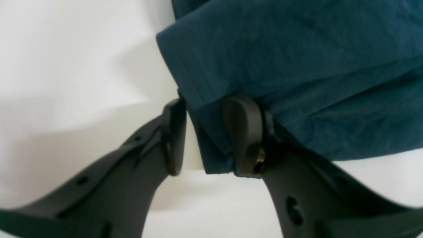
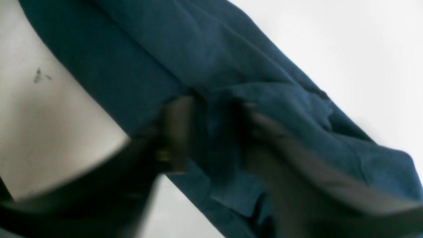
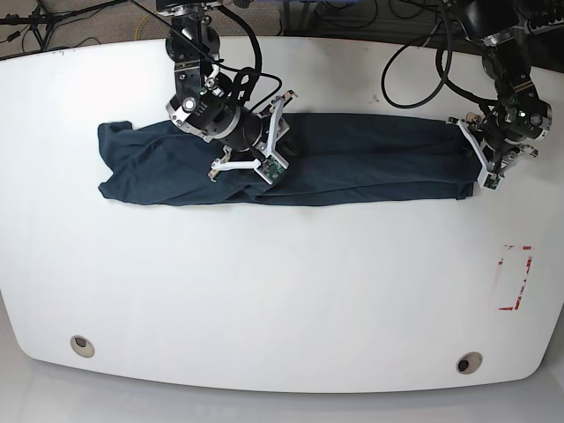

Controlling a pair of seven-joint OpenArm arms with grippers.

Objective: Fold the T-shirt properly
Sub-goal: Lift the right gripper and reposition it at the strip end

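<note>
One T-shirt [image 3: 352, 159] is lying on the white table [image 3: 282, 291], folded into a long dark blue band running across the far half of the table. Two arms are working over it, one at each part of the band.

The left gripper [image 1: 206, 138] is sitting at the band's end on the base view's right. Its two black fingers [image 1: 243, 132] are standing apart, with a folded corner of the shirt hanging in the gap between them. One finger is touching the cloth; the other is showing a strip of white table between itself and the fabric, so the jaws are not pinching the shirt.

The right gripper [image 2: 211, 132] is lying over the middle of the band. The wrist picture is blurred; its two fingers are appearing on either side of a bunched ridge of cloth, but whether they are pressing it tight is impossible to tell.

Two round holes [image 3: 81, 345] are showing in the table's near edge, and one red-outlined rectangle [image 3: 514, 278] is marking the table near the edge on the base view's right.
</note>
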